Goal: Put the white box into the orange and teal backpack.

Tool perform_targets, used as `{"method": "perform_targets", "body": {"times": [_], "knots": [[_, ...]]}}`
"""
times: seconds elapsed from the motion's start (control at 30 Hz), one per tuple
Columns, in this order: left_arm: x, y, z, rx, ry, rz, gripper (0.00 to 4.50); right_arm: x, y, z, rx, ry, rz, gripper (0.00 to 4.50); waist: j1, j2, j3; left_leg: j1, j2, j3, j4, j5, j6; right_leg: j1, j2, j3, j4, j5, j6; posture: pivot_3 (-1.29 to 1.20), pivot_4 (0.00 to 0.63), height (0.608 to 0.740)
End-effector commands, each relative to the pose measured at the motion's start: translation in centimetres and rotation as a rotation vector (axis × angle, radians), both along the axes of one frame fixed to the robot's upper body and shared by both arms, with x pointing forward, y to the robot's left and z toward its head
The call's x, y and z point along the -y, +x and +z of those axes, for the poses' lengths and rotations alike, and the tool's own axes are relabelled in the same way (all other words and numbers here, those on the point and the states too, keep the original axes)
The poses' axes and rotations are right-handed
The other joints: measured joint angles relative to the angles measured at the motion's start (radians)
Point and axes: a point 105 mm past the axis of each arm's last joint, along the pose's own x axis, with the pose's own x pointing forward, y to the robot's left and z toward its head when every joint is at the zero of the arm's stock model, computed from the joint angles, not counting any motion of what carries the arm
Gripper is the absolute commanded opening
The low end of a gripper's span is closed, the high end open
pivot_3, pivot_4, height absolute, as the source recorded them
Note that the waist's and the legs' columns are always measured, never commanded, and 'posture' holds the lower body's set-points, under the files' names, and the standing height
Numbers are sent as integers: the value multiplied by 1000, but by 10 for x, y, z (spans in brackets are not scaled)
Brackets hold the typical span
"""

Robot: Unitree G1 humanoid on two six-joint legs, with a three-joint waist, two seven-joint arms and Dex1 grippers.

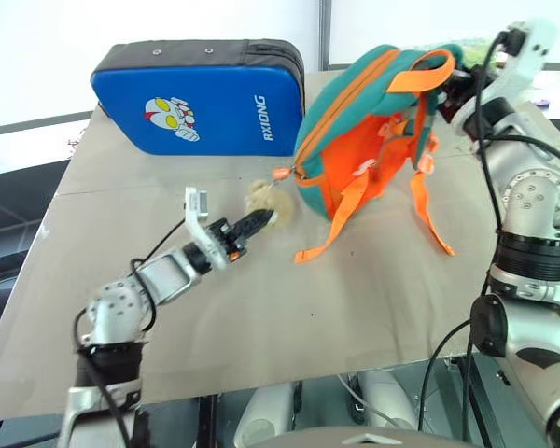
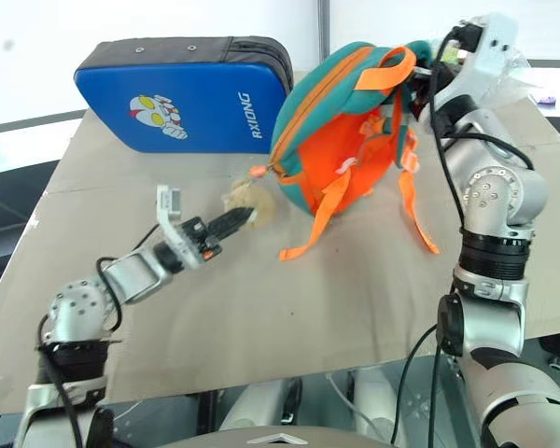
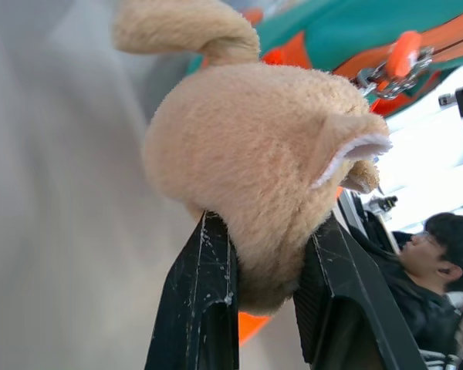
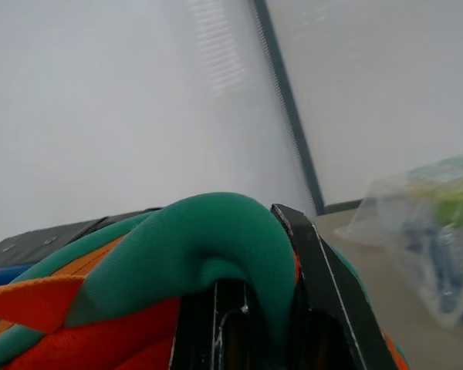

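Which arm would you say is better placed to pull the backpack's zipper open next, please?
The left. Its gripper is already shut on the beige plush toy hanging from the zipper, beside the backpack. The right gripper is occupied, pinching the backpack's teal top fabric and holding it up.

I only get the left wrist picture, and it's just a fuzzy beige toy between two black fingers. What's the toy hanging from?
Observer: It dangles from the zipper of the orange and teal backpack.
Operator: Is the bag lying flat?
Observer: No, the right gripper pinches its teal top and holds it up.
Operator: What else is on the table?
Observer: A blue padded case with a cartoon, behind the plush toy that the left gripper grips.
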Motion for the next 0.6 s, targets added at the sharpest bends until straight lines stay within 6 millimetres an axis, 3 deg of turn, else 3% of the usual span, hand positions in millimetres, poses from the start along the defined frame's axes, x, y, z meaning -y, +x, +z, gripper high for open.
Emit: {"method": "perform_targets", "body": {"times": [0.03,0.13,0.33,0.37,0.47,0.53,0.57,0.6], "knots": [[-4,18,9,84,104,72,327,35,-38,22,132,-86,-138,0,-4,0,0,-1,0,0,0,0,0,-1,0,0,0,0,0,0,150,740],[9,25,15,142,165,44,326,19,-40,-28,-25,-230,-68,0,-14,-1,-2,-1,2,1,0,0,0,0,1,0,1,0,0,0,150,740],[20,21,9,300,364,-53,325,9,-51,-67,-97,-354,5,0,-34,-1,-2,8,3,10,-1,0,1,2,3,9,3,0,0,0,150,740],[18,20,11,334,375,-54,824,11,-53,-69,-105,-370,4,785,-34,-1,-2,9,3,9,0,0,1,4,4,8,4,0,0,0,150,740],[5,12,11,369,385,-48,2216,14,-65,-71,-112,-443,56,2089,-31,-1,-2,9,3,9,1,0,1,5,7,8,4,0,0,0,150,740],[-2,2,7,400,420,-66,3218,10,-83,-76,-116,-506,200,2996,-31,-1,-2,9,3,10,1,-1,2,5,6,8,3,0,0,0,150,740],[-6,-4,9,418,415,-61,3470,11,-93,-80,-135,-535,263,3274,-29,-1,-2,8,3,9,1,-1,2,4,5,8,3,0,0,0,150,740],[-10,-9,10,434,415,-64,4177,14,-101,-83,-157,-555,311,3969,-28,-1,-2,8,4,9,0,-2,3,4,4,7,2,0,0,0,150,740]]}}
